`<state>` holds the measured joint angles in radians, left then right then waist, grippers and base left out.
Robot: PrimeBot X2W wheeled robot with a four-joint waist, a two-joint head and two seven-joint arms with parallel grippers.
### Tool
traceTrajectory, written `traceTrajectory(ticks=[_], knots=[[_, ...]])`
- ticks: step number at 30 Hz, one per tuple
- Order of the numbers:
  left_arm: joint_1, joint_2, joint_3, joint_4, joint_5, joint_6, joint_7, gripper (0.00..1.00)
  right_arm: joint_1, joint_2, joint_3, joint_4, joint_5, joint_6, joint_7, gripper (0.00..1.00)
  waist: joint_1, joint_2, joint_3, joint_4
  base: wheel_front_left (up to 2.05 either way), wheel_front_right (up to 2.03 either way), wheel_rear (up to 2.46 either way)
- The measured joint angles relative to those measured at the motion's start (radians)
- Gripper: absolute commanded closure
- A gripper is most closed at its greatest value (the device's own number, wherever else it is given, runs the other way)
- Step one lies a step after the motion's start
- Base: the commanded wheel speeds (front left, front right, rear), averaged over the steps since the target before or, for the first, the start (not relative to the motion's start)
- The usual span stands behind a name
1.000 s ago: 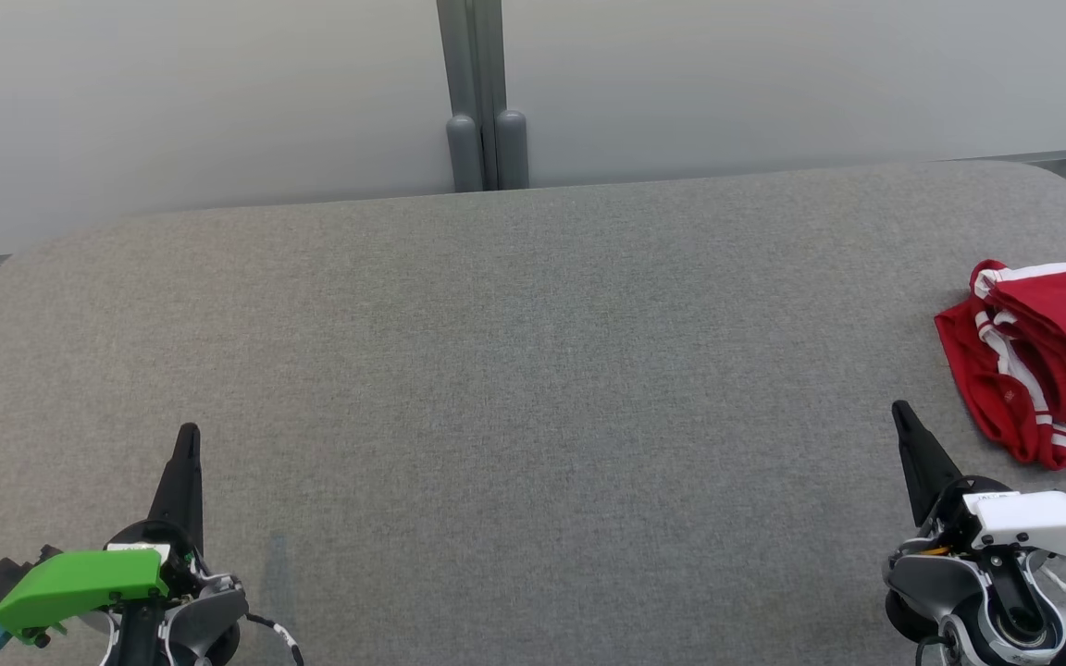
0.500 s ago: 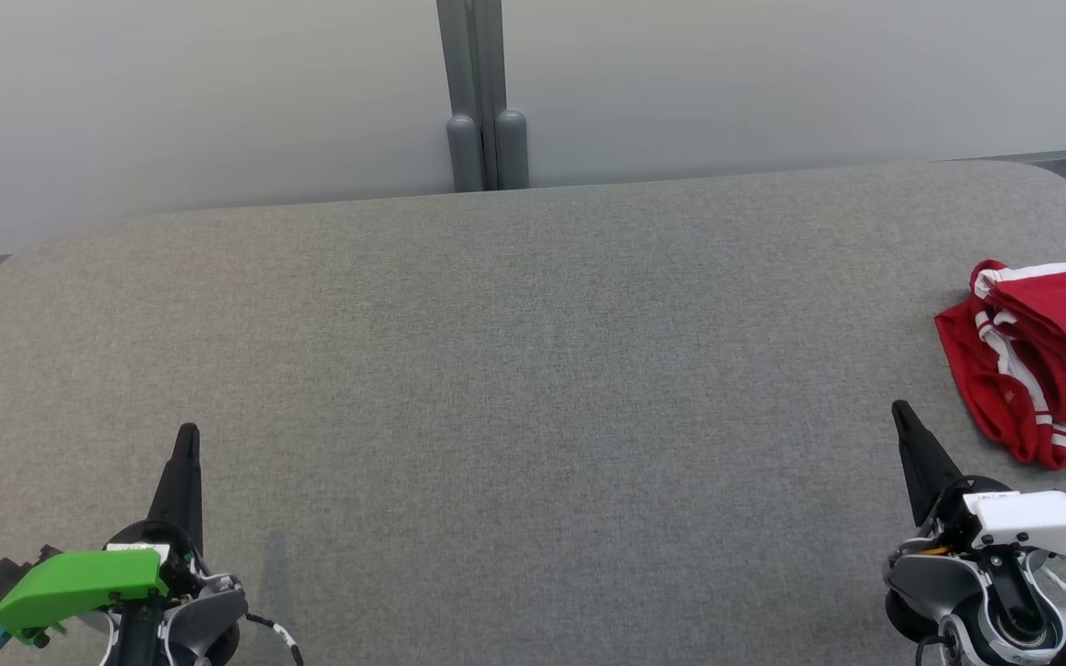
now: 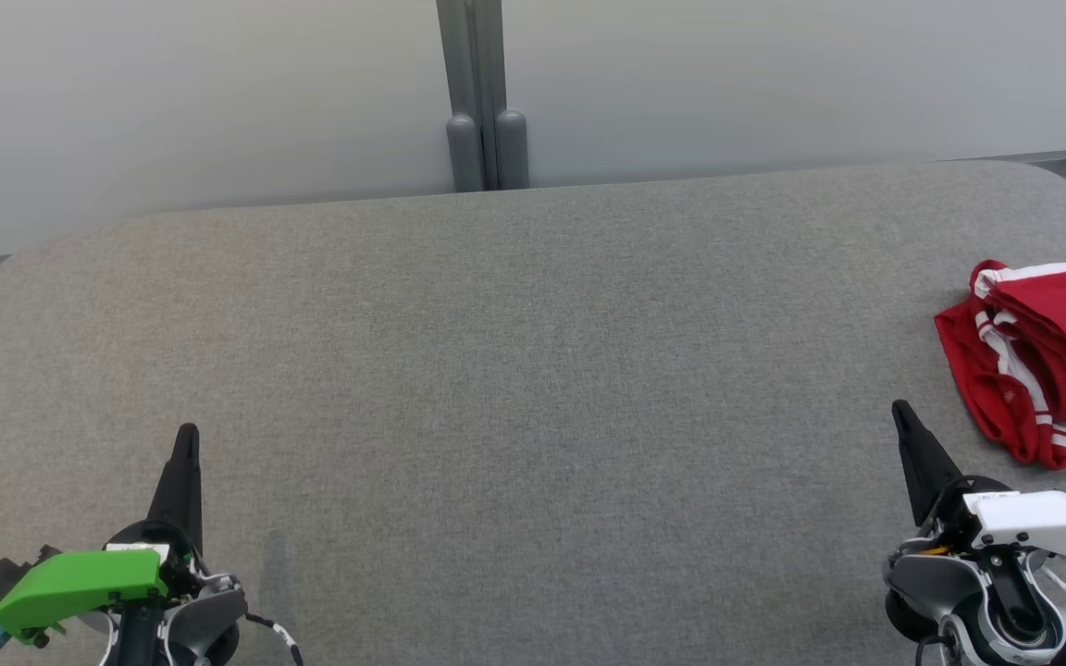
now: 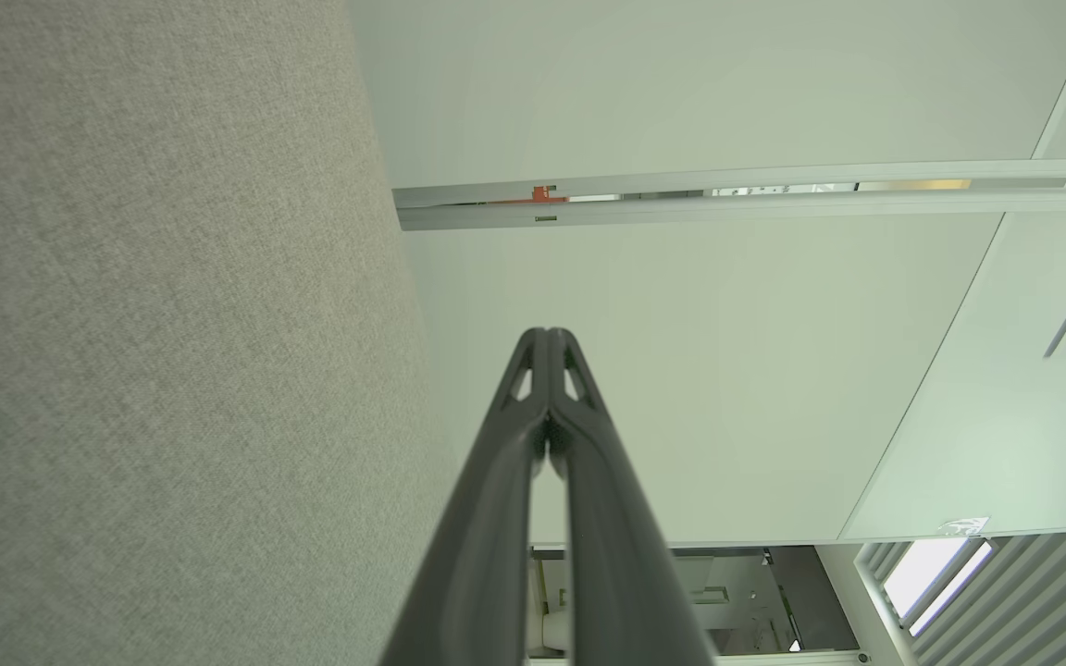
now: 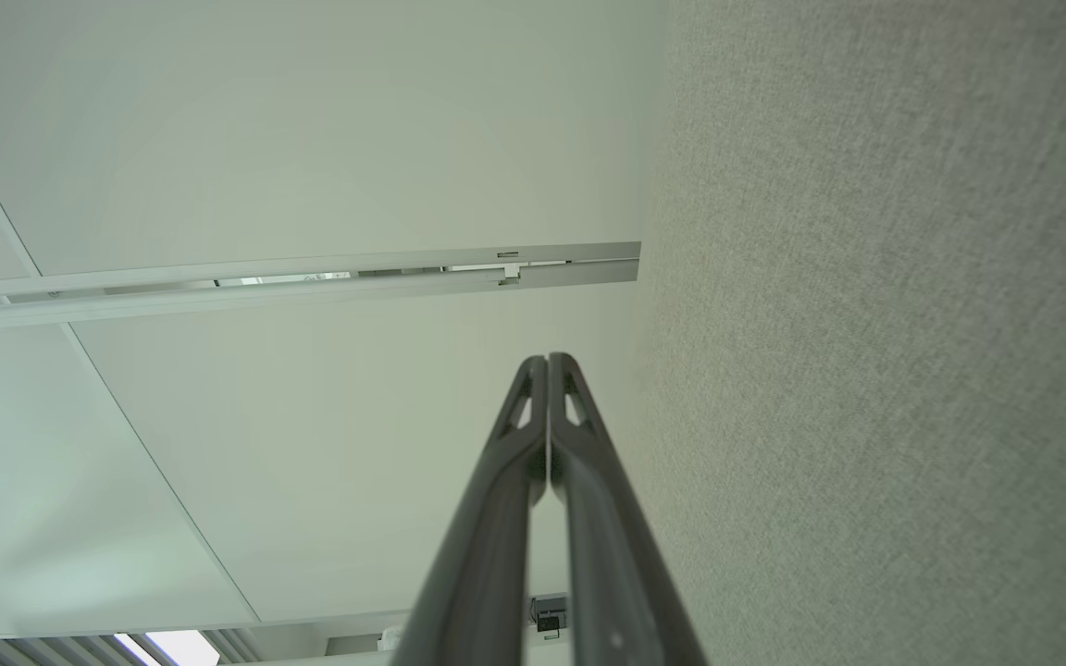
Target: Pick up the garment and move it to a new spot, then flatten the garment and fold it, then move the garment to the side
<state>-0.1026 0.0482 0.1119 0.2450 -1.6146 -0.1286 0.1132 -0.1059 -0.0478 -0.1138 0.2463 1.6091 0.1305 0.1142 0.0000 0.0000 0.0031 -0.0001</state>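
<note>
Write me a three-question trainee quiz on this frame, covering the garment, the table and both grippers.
1. Which is nearer the red garment: the left gripper or the right gripper?
2. How does the garment lie? A) spread flat at the middle of the grey table; B) folded up near the table's right edge; C) lifted off the table.
3. True or false: both grippers are open.
Key: 1, the right gripper. 2, B. 3, false: both are shut and empty, with fingers pressed together.
</note>
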Motion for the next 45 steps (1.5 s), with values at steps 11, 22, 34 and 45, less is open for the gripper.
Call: traceTrajectory(ticks=[11,22,34,45], knots=[[0.0,0.0,0.0,0.0,0.0,0.0,0.0,1.0,0.0,0.0,0.0,0.0,0.0,0.0,0.0,1.0,0.0,0.0,0.0,0.0,0.0,0.0,0.0],[0.0,0.0,0.001,0.0,0.0,0.0,0.0,1.0,0.0,0.0,0.0,0.0,0.0,0.0,0.0,1.0,0.0,0.0,0.0,0.0,0.0,0.0,0.0],[0.0,0.0,0.001,0.0,0.0,0.0,0.0,1.0,0.0,0.0,0.0,0.0,0.0,0.0,0.0,1.0,0.0,0.0,0.0,0.0,0.0,0.0,0.0],[0.0,0.0,0.001,0.0,0.0,0.0,0.0,1.0,0.0,0.0,0.0,0.0,0.0,0.0,0.0,1.0,0.0,0.0,0.0,0.0,0.0,0.0,0.0]])
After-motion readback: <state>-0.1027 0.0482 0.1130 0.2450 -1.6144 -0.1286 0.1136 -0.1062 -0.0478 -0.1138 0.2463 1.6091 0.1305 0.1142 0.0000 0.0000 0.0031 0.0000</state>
